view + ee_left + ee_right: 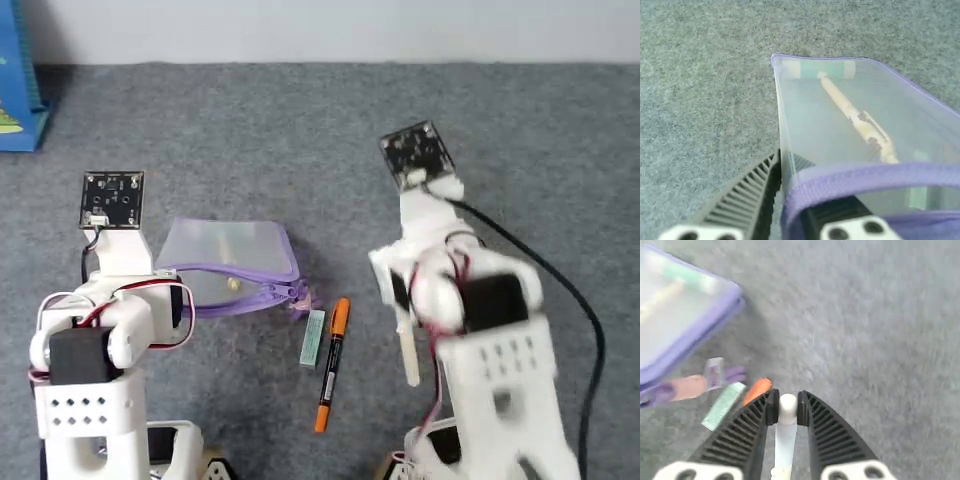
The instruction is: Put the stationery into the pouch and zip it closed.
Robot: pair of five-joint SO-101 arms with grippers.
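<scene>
Grey carpet (250, 130) w/ white wall (350, 30) behind, blue box (15, 90).

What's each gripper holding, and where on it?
Left gripper grips the pouch by its purple zipper edge, near a corner. Right gripper pinches a white stick near its rounded end.

In the high view the left arm hides the near corner of the pouch (230, 250), and the right arm is blurred. In the right wrist view the right tool (787, 407) covers most of the orange marker (758, 388); the white pen (786, 440) runs off the edge.
</scene>
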